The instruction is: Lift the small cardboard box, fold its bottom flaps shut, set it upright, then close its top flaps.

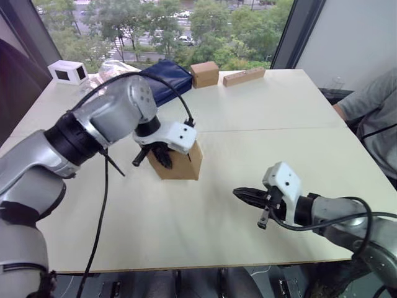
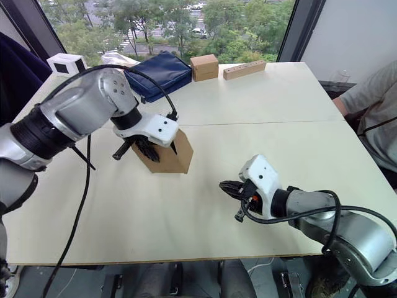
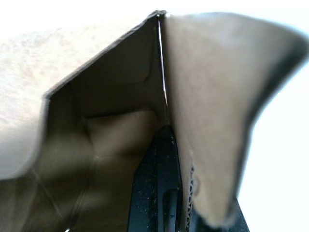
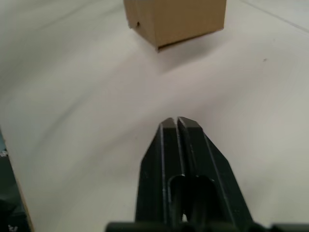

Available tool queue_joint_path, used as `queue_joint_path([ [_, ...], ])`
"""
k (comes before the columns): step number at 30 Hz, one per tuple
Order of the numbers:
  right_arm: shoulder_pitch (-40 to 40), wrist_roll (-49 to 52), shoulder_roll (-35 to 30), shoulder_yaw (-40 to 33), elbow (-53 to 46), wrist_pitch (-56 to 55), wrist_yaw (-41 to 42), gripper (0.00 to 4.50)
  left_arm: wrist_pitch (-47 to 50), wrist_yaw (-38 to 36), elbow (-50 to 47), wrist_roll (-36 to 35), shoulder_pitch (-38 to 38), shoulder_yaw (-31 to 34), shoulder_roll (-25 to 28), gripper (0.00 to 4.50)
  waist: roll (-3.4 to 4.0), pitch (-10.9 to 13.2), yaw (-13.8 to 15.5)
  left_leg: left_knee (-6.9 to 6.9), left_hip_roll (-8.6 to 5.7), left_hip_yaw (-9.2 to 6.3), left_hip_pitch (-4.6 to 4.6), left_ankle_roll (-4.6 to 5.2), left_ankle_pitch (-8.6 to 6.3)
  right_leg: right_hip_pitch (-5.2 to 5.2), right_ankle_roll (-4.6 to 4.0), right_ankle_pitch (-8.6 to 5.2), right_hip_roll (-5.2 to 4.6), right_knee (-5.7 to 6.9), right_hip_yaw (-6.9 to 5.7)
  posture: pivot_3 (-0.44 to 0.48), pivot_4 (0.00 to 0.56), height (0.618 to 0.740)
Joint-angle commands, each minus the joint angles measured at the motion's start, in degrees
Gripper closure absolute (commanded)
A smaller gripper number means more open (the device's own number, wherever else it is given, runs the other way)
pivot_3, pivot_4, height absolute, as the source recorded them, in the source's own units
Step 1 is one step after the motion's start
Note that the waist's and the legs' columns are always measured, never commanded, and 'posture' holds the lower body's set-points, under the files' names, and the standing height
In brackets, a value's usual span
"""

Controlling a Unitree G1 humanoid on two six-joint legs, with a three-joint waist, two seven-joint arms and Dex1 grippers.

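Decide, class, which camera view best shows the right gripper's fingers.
The right wrist view: the right gripper shows its fingers pressed together, pointing at the small cardboard box. The eye views show it small, side-on; the left wrist view shows box walls.

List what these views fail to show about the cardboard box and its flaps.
- The small cardboard box: its top opening is covered by the left gripper in both eye views.
- The bottom flaps: hidden under the raised box in the eye views, so open or shut cannot be told.
- Left wrist view: one flap blocks half the interior.
- Right wrist view: the box is cut off by the picture edge.
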Motion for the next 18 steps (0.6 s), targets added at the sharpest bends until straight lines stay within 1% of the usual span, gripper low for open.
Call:
queue_joint_path([
  [1, 1.2, -1.8, 1.4, -1.3, -2.0, -1.8, 0.2, 4.48, 6.5, -0.1, -0.8, 3.5, -0.3, -0.2, -2.3, 4.5, -0.01, 0.0, 0.1, 0.01, 0.0, -0.01, 0.0, 0.0, 0.0, 0.0, 0.0, 0.0, 0.0, 0.0, 0.0, 0.0, 0.15, 0.74],
  [5, 3.3, -3.9, 1.8, -2.3, -1.5, -2.4, 0.6, 4.48, 9.6, -0.1, -1.0, 6.7, 1.0, -0.5, -4.4, 4.5, -0.02, 0.0, 0.1, 0.02, -0.02, 0.0, 0.0, 0.01, -0.01, 0.03, 0.0, 0.0, 0.0, -0.01, 0.0, 0.0, 0.15, 0.74],
  [9, 2.3, -5.3, 4.1, -1.4, -1.4, -2.4, -0.7, 4.48, 8.5, -0.2, -1.9, 8.1, 2.1, -0.1, -4.4, 4.5, -0.01, 0.0, 0.0, 0.02, 0.02, -0.01, 0.0, 0.01, -0.01, 0.01, 0.0, 0.0, 0.03, 0.0, 0.0, 0.0, 0.15, 0.74],
  [11, 1.7, -5.7, 5.1, -0.8, -1.4, -2.0, -1.1, 4.5, 11.2, 0.0, -2.4, 8.8, 2.7, 0.9, -5.3, 3.96, -0.01, 0.0, 0.0, 0.02, 0.03, -0.01, 0.01, 0.01, -0.01, 0.0, -0.01, 0.0, 0.04, 0.0, 0.01, 0.0, 0.15, 0.74],
  [12, 1.3, -6.0, 5.6, -0.5, -1.4, -1.8, -1.3, 4.5, 12.4, -0.1, -2.7, 8.6, 2.8, 1.3, -5.6, 3.83, 0.0, 0.0, 0.0, 0.02, 0.03, -0.01, 0.01, 0.01, -0.01, 0.01, -0.01, 0.0, 0.04, 0.0, 0.01, 0.0, 0.15, 0.74],
  [13, 0.9, -6.2, 5.9, -0.3, -1.3, -1.4, -1.5, 4.5, 14.5, 0.2, -3.0, 8.7, 2.8, 1.8, -6.0, 3.39, 0.0, 0.0, 0.1, 0.02, 0.03, -0.01, 0.0, 0.01, -0.01, 0.01, -0.01, 0.0, 0.04, 0.0, 0.01, 0.0, 0.15, 0.74],
  [14, 0.6, -6.3, 6.1, -0.3, -1.2, -1.2, -1.5, 4.5, 16.3, 0.3, -3.3, 8.5, 2.8, 2.4, -6.3, 3.04, 0.0, 0.0, 0.1, 0.02, 0.03, -0.01, 0.01, 0.01, -0.01, 0.01, -0.01, 0.0, 0.04, 0.0, 0.01, 0.0, 0.15, 0.74],
  [15, 0.4, -6.4, 6.3, -0.4, -1.0, -1.0, -1.4, 4.5, 18.3, 0.3, -3.5, 8.3, 2.7, 2.9, -6.7, 2.55, -0.01, 0.0, 0.2, 0.03, 0.03, -0.01, 0.01, 0.01, -0.01, 0.01, -0.01, 0.0, 0.04, 0.01, 0.01, 0.0, 0.15, 0.74],
  [16, 0.2, -6.4, 6.2, -0.5, -0.9, -0.9, -1.2, 4.5, 19.4, 0.1, -4.2, 7.6, 2.3, 3.5, -6.4, 2.2, 0.0, 0.0, 0.2, 0.03, 0.02, -0.01, 0.0, 0.01, -0.01, 0.01, -0.01, 0.0, 0.03, 0.01, 0.01, 0.0, 0.15, 0.74],
  [18, 0.0, -6.4, 6.1, -1.1, -0.5, -0.7, -0.6, 4.5, 22.0, -0.2, -5.6, 4.6, 0.9, 3.8, -5.5, 2.2, 0.0, 0.0, 0.1, 0.04, 0.01, -0.01, 0.0, 0.01, -0.01, 0.02, -0.01, 0.0, 0.02, 0.0, 0.01, 0.0, 0.15, 0.74],
])
